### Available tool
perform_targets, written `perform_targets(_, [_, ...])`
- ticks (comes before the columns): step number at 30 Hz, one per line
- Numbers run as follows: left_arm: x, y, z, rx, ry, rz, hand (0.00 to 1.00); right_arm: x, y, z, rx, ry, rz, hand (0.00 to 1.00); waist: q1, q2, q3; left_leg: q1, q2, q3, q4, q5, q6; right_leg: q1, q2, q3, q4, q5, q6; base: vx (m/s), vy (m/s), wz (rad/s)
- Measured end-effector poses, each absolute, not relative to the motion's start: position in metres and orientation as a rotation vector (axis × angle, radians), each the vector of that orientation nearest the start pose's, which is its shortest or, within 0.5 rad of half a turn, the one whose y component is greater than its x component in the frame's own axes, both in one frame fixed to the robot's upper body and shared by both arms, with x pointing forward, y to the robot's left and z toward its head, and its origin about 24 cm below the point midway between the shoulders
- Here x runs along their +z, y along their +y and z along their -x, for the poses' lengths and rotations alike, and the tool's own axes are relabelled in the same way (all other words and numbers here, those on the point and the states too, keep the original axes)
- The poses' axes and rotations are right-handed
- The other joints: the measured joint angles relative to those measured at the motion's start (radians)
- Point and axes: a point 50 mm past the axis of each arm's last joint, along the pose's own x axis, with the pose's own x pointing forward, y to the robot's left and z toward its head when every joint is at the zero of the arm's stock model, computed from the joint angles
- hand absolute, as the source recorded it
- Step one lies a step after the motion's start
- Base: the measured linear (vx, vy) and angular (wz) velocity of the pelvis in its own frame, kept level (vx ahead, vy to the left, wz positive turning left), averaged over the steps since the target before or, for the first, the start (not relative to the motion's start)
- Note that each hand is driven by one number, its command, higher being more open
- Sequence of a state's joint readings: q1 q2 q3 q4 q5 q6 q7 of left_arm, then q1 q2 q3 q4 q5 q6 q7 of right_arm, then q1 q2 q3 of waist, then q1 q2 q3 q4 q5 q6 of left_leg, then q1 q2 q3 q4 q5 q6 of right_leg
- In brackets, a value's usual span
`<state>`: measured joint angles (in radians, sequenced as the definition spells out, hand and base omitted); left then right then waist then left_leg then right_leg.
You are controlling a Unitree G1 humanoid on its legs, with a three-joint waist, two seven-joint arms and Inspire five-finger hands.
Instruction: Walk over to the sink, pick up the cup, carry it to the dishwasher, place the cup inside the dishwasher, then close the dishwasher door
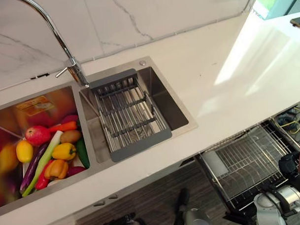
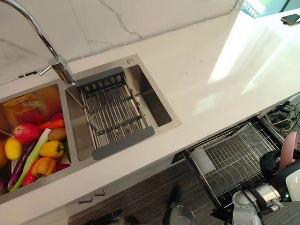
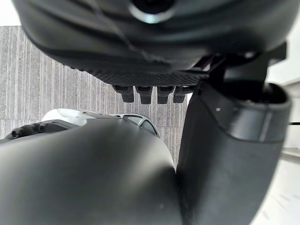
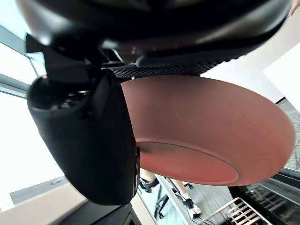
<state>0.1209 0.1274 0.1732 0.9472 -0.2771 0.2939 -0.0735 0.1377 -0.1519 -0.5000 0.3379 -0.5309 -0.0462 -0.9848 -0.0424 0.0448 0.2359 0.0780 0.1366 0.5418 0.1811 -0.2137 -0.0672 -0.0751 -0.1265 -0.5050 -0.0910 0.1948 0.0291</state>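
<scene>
A terracotta-pink cup (image 4: pixel 206 136) sits in my right hand (image 4: pixel 89 145), the thumb pressed to its side and the fingers curled over it. From the head, the cup (image 2: pixel 289 149) and right hand (image 2: pixel 272 163) hang at the lower right, above the right end of the open dishwasher's pulled-out wire rack (image 2: pixel 230 159). The rack (image 1: pixel 245 163) has a white tray at its left end. My left hand (image 3: pixel 225 154) hangs low over the dark floor, fingers relaxed and holding nothing.
A double steel sink (image 1: pixel 182 122) is set in the white counter (image 1: pixel 227 65). Its left basin holds several fruits and vegetables (image 1: pixel 52 150); the right one holds a grey drain rack (image 1: pixel 130 113). A curved faucet (image 1: pixel 72 61) stands behind. A phone (image 2: pixel 292 18) lies at the far right.
</scene>
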Motion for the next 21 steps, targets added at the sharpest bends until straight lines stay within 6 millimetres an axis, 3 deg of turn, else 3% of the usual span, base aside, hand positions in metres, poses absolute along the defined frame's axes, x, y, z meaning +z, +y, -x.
perform_targets(3, [-0.162, 0.205, -0.081, 0.291, 1.274, 0.353, 1.00, -0.004, -0.321, -0.147, -1.317, 0.182, 0.835, 0.00, 0.000, 0.029, 0.021, -0.016, 0.003, -0.006, 0.018, 0.000, 0.000, -0.011, 0.001, 0.005, 0.001, 0.000, -0.002, -0.01, 0.026, -0.05])
perform_targets(6, [-0.160, 0.201, -0.091, 0.265, 1.251, 0.366, 1.00, -0.005, -0.314, -0.165, -1.262, 0.164, 0.830, 0.00, 0.000, 0.050, 0.061, -0.037, 0.005, -0.008, 0.038, 0.001, 0.001, -0.026, -0.001, 0.007, 0.005, 0.001, -0.006, 0.00, 0.025, -0.02])
perform_targets(11, [-0.154, 0.192, -0.121, 0.199, 1.185, 0.365, 1.00, 0.018, -0.314, -0.220, -1.102, 0.039, 0.924, 0.00, 0.005, 0.094, 0.146, -0.105, -0.008, -0.037, 0.075, 0.017, 0.011, -0.071, -0.022, -0.005, 0.006, 0.017, -0.026, -0.04, 0.063, 0.11])
perform_targets(14, [-0.151, 0.188, -0.130, 0.170, 1.166, 0.368, 1.00, 0.027, -0.319, -0.238, -1.054, 0.035, 0.988, 0.00, 0.011, 0.096, 0.163, -0.137, -0.020, -0.068, 0.079, 0.047, 0.009, -0.086, -0.037, -0.017, 0.006, 0.020, -0.027, -0.03, 0.056, 0.19])
perform_targets(21, [-0.145, 0.181, -0.148, 0.114, 1.124, 0.378, 1.00, 0.031, -0.339, -0.251, -0.983, 0.140, 1.105, 0.00, 0.024, 0.096, 0.211, -0.173, -0.026, -0.097, 0.070, 0.061, 0.001, -0.114, -0.040, -0.030, 0.007, 0.021, -0.026, -0.02, 0.067, 0.07])
